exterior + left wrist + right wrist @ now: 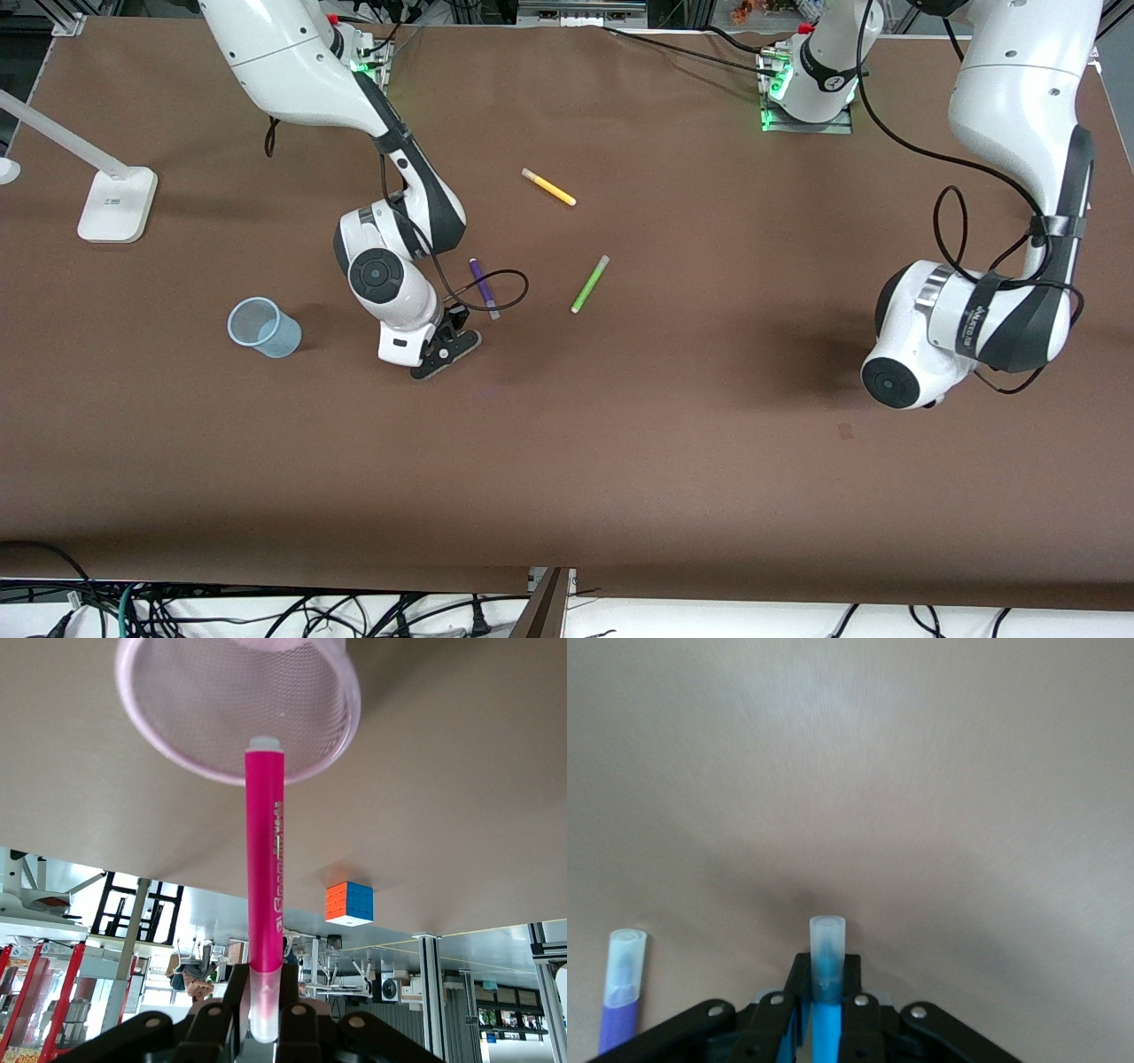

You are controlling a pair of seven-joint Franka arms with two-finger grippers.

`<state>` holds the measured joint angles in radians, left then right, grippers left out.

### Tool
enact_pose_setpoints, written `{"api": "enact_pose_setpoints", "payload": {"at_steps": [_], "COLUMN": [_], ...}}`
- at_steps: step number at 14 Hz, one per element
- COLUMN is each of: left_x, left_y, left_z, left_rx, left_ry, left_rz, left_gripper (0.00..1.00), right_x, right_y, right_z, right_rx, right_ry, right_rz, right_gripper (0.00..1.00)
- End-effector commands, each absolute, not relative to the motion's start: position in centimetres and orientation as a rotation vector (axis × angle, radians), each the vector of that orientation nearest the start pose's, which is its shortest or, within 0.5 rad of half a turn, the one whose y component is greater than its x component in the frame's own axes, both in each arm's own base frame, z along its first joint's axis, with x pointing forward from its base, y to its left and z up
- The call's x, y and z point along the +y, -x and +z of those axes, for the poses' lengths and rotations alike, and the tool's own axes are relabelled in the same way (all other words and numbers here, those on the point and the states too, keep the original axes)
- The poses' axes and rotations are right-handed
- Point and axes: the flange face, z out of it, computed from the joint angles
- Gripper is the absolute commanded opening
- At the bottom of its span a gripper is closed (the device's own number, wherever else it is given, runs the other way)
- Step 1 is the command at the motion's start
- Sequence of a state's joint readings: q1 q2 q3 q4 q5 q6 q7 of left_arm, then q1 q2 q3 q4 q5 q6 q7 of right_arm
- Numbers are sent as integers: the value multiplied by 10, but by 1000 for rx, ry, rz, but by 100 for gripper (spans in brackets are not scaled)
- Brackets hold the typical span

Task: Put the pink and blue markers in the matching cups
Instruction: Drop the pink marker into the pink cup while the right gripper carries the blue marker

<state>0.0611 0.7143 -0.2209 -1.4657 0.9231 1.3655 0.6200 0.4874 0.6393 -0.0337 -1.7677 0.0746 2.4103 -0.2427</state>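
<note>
While my left gripper (264, 1028) hangs over the left arm's end of the table (709, 443), its jaws are clamped on the pale end of the pink marker (264, 877). The marker points straight out toward the pink cup (237, 704), whose open mouth faces the left wrist camera; I cannot tell whether its tip touches the rim. The front view hides that gripper and the cup under my left wrist.

My right gripper (826, 1014) sits low near the table's middle, jaws closed on the blue marker (826, 988), whose greyish cap pokes out ahead of the fingers. The purple marker (484, 288) lies just beside it on the table. The blue cup (263, 327) stands near it toward the right arm's end. The green marker (589, 283) and yellow marker (548, 187) lie farther from the front camera, apart from each other.
</note>
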Motion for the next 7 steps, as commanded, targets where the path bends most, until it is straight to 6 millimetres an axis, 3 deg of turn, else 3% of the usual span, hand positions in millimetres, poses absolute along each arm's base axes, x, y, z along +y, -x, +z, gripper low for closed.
{"api": "enact_pose_setpoints", "payload": {"at_steps": [1,2,4,5,7], "left_x": [15,15,13,12,1], "left_y": [-655,-655,-658,-661,-671], "left_z": [256,248,245,251,273], "left_rx": [1076,1083,1092,1089,1078], "left_ry": [2016,2015,2016,2020,2050], "left_rz": [1146,1152,1139,1127,1069], "left_gripper": [4,14,84,100,100], "right_x": [255,240,213,198,159], "right_y": [-612,-617,-628,-633,-642], "right_z": [252,271,298,312,334], "right_rx": [-1101,-1153,-1200,-1222,-1346], "right_ry": [2890,2861,2765,2693,2556], "right_rz": [-70,-67,-31,-2,58], "right_gripper": [8,8,8,8,8]}}
